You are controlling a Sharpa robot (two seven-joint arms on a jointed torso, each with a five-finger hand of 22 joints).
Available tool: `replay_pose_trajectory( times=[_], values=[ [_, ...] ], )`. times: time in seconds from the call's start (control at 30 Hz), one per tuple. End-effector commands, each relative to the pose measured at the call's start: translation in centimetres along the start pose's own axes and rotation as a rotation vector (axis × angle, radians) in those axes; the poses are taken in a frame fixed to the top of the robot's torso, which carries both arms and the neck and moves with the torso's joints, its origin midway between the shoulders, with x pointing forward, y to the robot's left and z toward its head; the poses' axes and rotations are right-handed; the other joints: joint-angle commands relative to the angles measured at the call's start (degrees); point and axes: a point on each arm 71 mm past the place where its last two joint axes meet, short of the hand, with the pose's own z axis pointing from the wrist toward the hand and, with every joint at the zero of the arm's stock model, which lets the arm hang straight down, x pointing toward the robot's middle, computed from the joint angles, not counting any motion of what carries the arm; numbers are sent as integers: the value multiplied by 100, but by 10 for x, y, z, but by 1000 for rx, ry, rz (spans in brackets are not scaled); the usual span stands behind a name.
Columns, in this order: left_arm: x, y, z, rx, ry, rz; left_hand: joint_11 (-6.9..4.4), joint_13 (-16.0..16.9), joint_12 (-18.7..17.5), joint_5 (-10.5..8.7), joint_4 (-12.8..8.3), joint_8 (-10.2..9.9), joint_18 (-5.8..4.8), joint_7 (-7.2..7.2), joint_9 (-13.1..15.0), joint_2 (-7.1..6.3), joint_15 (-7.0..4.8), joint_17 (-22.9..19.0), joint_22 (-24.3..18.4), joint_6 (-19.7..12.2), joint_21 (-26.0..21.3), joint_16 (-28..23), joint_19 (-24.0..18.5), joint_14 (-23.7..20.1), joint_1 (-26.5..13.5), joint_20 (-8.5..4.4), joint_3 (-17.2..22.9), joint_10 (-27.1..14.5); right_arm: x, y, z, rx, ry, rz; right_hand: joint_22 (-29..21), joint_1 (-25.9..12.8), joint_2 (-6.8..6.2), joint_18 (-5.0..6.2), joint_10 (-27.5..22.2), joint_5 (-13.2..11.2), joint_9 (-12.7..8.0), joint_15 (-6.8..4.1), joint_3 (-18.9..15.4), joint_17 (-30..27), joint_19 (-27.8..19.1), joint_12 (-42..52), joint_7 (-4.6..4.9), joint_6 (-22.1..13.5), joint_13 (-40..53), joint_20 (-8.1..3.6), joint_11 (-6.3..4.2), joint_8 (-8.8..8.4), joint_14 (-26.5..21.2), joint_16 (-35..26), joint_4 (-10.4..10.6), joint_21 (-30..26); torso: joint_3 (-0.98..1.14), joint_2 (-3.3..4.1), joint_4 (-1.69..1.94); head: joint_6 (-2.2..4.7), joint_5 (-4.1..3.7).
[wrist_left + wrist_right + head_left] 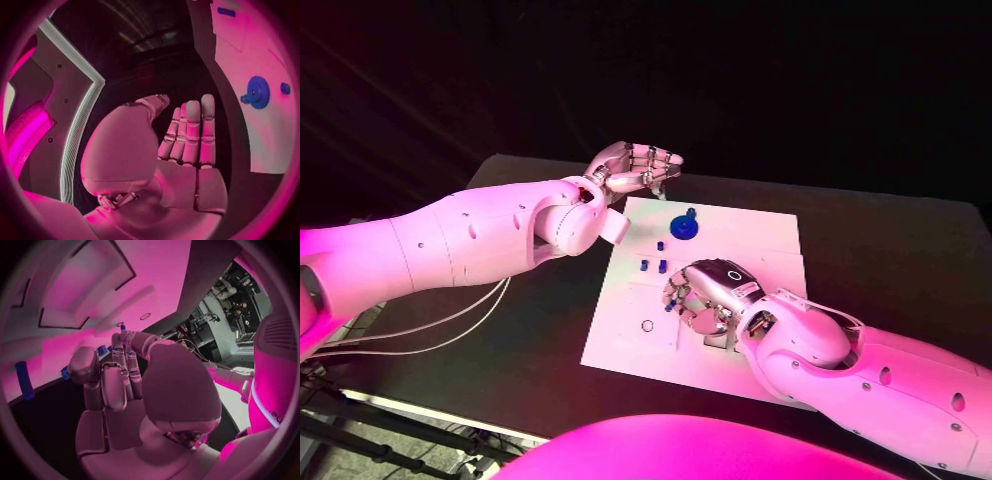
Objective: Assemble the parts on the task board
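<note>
Magenta light; dark surround (wrist views warped)

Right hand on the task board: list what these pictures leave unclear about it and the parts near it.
- Head view: the right hand covers the task board beneath it; any part under its palm is hidden.
- Right wrist view: small blue pieces sit at the fingertips; whether they are pinched or merely touched cannot be told.
- Head view: the small blue parts beside the hand are too small to identify.
</note>
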Motion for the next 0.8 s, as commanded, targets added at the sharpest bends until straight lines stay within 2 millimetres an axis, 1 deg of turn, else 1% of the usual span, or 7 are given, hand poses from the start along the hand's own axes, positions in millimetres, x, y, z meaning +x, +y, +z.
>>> replay_pose_trajectory(
  times=[0.03,0.3,0.37,0.47,0.57,0.8],
  values=[
    [2,-2,1,9,18,2,-8,-8,36,24,-6,33,74,48,6,1,7,-6,-5,-43,-26,-6,-1,-26,35,22,-9,-39,1,0,0,7,3,-27,-3,-12,17,-72,287,39,9,-38,35,5,-44,-15,27,16,10,2,-251,20,218,28,-6,-10,1,-4,-2,5,1],
    [1,-1,1,5,18,2,-6,-9,39,22,-3,34,74,50,6,-4,8,-6,-5,-45,-27,-5,-2,-29,30,23,-13,-43,2,0,1,13,10,-33,-3,-12,17,-72,287,39,9,-38,35,5,-44,-15,27,16,10,2,-251,20,218,28,-6,-10,0,-1,-10,-6,-9],
    [1,-1,1,4,18,3,-6,-9,39,22,-3,34,74,50,6,-4,8,-6,-5,-45,-27,-5,-2,-29,30,23,-13,-43,2,0,1,13,15,-34,-3,-12,17,-72,287,39,9,-38,35,5,-44,-15,27,16,10,2,-251,20,218,28,-6,-10,-2,0,-7,0,-29],
    [1,-1,1,3,19,3,-6,-9,39,22,-3,34,74,50,6,-4,8,-6,-5,-45,-27,-5,-2,-29,30,23,-13,-43,3,0,2,14,24,-37,-3,-12,17,-72,287,39,9,-38,35,5,-44,-15,27,16,10,2,-251,20,218,28,-6,-10,-4,1,1,3,-35],
    [1,-1,1,2,20,3,-6,-9,39,22,-3,34,74,50,6,-4,8,-6,-5,-45,-27,-5,-2,-29,30,23,-13,-43,4,0,3,15,30,-37,-3,-12,17,-72,287,39,9,-38,35,5,-44,-15,27,16,10,2,-251,20,218,28,-6,-10,-2,0,4,0,-37],
    [1,-1,1,1,21,3,-6,-9,39,22,-3,34,74,50,6,-4,8,-6,-5,-45,-27,-5,-2,-29,30,23,-13,-43,6,0,5,18,35,-35,4,-17,19,-72,288,38,17,-38,43,11,-44,-23,28,11,14,4,-251,16,219,35,-15,-6,-2,-1,-11,-4,-33]
  ],
)
